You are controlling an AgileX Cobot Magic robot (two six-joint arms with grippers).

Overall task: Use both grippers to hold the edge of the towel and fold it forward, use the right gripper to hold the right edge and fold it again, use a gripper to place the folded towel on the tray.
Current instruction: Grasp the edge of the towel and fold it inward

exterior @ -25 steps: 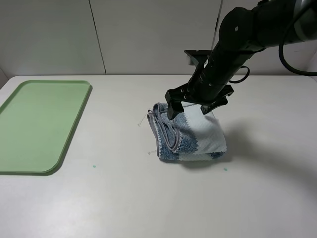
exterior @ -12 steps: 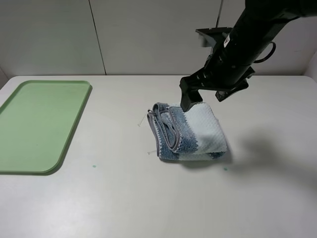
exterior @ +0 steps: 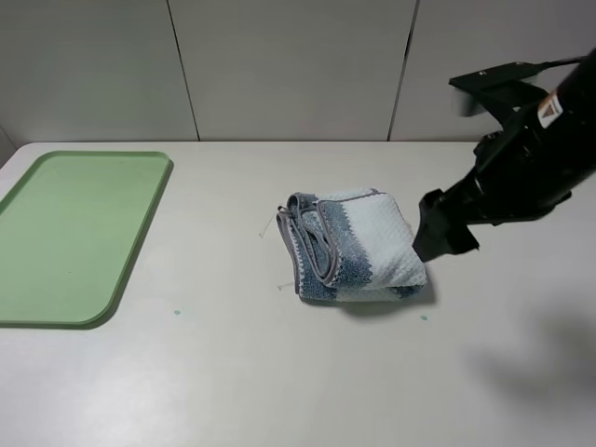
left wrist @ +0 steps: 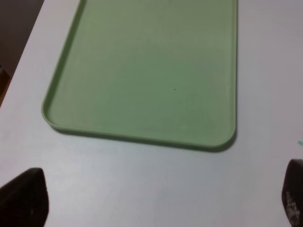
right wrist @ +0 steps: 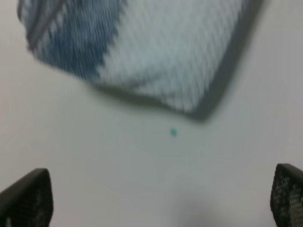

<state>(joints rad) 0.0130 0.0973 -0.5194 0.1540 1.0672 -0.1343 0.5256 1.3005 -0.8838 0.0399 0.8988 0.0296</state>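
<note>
Exterior high view: tray point(exterior: 74, 233) on the white table point(exterior: 279, 391), on the left arm's side; 1 arm in shot.
Tray: light green, low raised rim, rounded corners. Its floor shows plain green all over; the left wrist view picks up 1 tiny dark speck on it.
Towel point(exterior: 358, 247): on the table, well apart from the tray, toward the right arm's side. Folded into a compact thick bundle, blue and pale stripes on top.
Edge of the towel point(exterior: 303, 251): grey piped hem showing in stacked layers on the bundle's tray-facing side.
Right gripper point(exterior: 445, 237): on the far side of the towel from the tray, just beside the bundle's outer edge, raised off the table. Contact with the cloth: none seen.
Right fingers point(right wrist: 26, 198): 2 tips spread wide, only bare table between them, nothing held. Wrist view blurred.
Left gripper point(left wrist: 151, 198): seen only in its wrist view, over bare table just off 1 short rim of the tray.
Left fingers point(left wrist: 23, 196): 2 dark tips spread wide, nothing held.
Green dot point(right wrist: 173, 132): small mark on the table near the towel corner farthest from the tray.
</note>
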